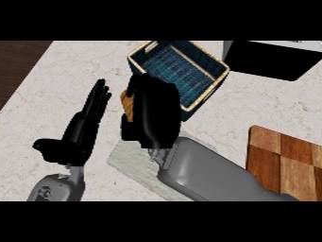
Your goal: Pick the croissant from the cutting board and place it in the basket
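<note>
holding one croissant (126, 105), right hand (151, 113)

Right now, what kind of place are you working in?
Probably a kitchen counter: a pale marble-look counter top carries a wooden cutting board and a blue-lined basket. The right hand is curled round the croissant beside the basket.

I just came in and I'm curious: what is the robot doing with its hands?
The robot's right hand is curled around a croissant, of which only an orange-brown bit shows at the hand's left side. It holds it at the near edge of the blue-lined basket, not yet inside. The wooden cutting board sits off to the right. The left hand is open on the left, fingers straight, resting.
</note>
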